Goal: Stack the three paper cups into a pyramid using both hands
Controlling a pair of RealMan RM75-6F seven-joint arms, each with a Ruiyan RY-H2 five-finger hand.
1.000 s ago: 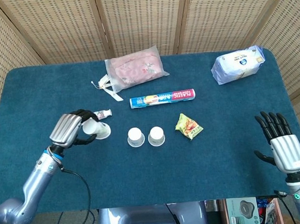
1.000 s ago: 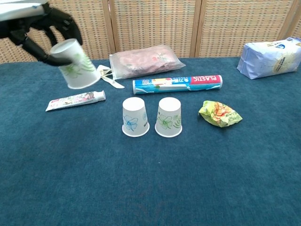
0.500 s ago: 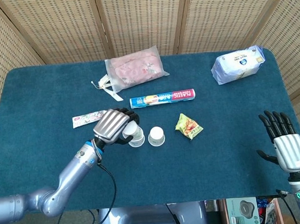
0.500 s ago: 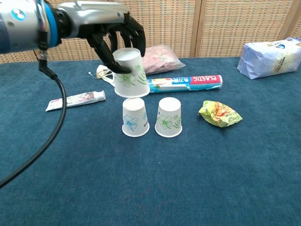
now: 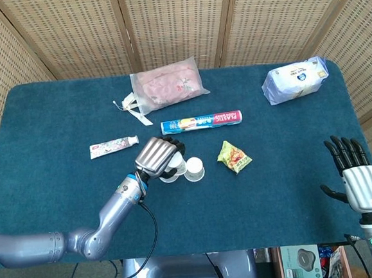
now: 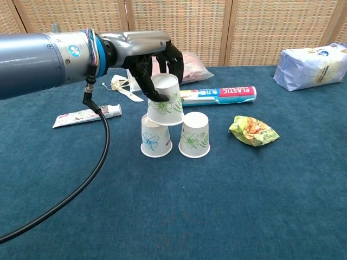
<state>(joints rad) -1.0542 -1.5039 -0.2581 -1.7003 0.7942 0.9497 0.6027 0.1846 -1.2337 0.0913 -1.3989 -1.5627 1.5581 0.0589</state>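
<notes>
Two paper cups stand upside down side by side on the blue table: one with a blue flower and one with green leaves. My left hand grips a third upside-down cup, tilted slightly, low over the top of the blue-flower cup and toward the gap between the two. In the head view the hand hides part of that cup and most of the blue-flower cup. My right hand hovers open at the table's front right corner, fingers spread, holding nothing.
Behind the cups lie a plastic-wrap roll, a toothpaste tube and a pink pouch. A yellow-green snack packet sits right of the cups. A tissue pack rests at the back right.
My left hand has carried the third cup from the left side of the table rightward and down, to just above the two standing cups. The right hand has barely moved.
</notes>
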